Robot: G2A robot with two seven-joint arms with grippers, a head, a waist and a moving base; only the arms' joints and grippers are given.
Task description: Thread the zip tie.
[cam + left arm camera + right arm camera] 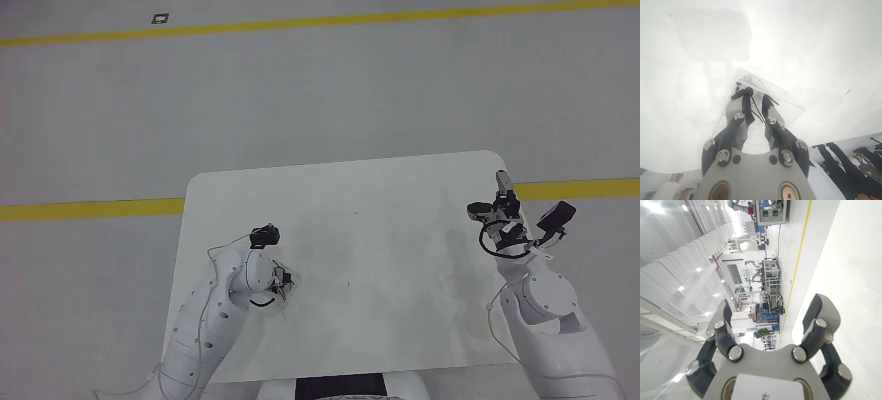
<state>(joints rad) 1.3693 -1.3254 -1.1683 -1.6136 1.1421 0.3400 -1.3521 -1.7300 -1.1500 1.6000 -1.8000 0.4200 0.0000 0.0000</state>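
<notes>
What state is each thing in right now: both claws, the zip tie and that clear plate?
Clear plate: standing upright on the table.
Zip tie: thin black strand at the clear plate; threaded or not, cannot tell.
Left claw: down at the zip tie; grip cannot be told.
Right claw: open, empty, up off the table.
</notes>
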